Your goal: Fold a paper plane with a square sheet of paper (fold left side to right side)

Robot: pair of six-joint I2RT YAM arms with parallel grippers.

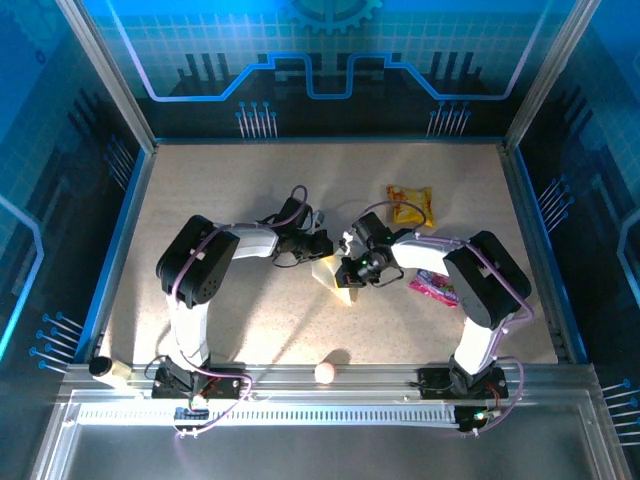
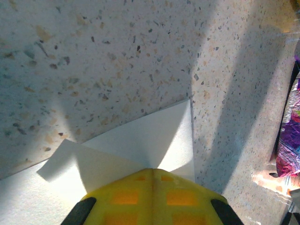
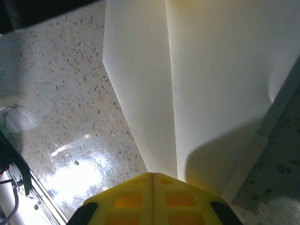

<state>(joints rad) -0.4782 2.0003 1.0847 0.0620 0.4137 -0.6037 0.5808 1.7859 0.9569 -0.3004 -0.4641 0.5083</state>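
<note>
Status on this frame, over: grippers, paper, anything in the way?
Left gripper shut, right gripper shut, tips over the paper. Paper creased, partly folded. Pink wrapper to the right, off the paper.

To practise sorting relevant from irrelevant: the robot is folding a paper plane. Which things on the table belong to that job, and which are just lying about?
Job: white folded paper; left hand and right hand, both shut, at the paper.
Lying about: yellow snack packet; pink wrapper; small pale ball.
</note>
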